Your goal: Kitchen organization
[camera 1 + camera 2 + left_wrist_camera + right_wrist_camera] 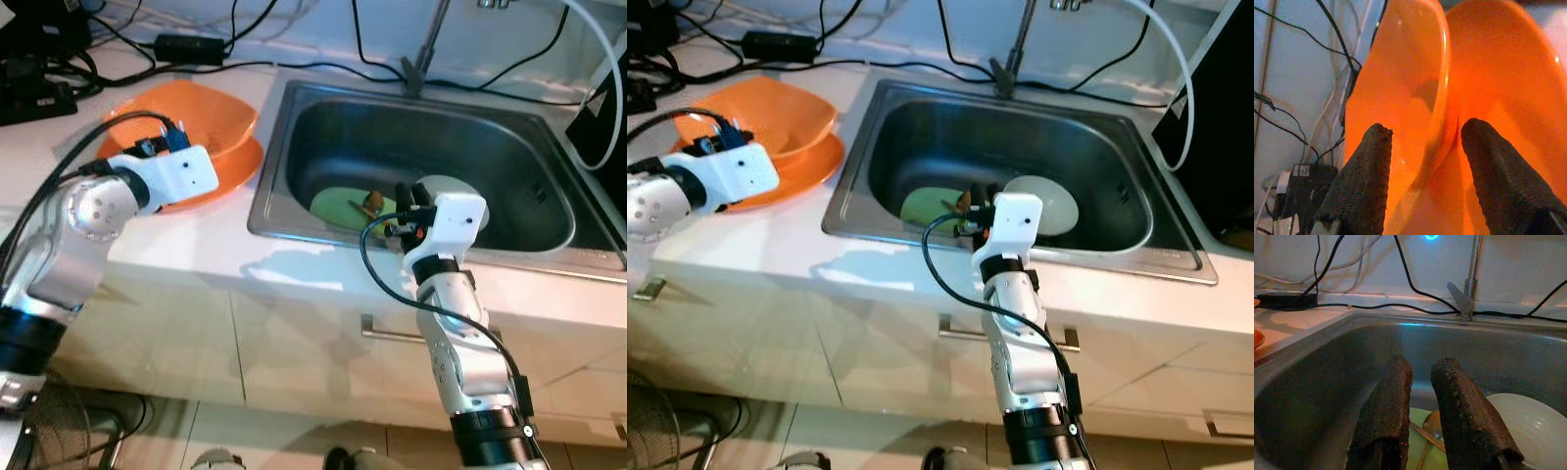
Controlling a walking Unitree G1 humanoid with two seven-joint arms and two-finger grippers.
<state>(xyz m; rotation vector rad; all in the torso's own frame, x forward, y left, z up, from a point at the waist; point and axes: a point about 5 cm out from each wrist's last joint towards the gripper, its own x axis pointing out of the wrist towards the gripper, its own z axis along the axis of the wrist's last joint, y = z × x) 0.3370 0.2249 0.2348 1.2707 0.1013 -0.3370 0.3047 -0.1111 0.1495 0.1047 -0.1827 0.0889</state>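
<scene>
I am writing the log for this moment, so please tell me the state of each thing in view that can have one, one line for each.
Orange bowl: upright, resting on the orange plate.
Orange plate: flat on the counter, left of the sink.
Left end effector: open, fingers straddling the bowl's rim.
Right end effector: fingers slightly apart, holding nothing, over the sink.
Green plate: lying in the sink, something brown on it.
White plate: lying in the sink.
Sink: no water running.

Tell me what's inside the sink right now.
In the sink lie a green plate with a wooden utensil on it and a white plate; the right gripper covers part.
</scene>
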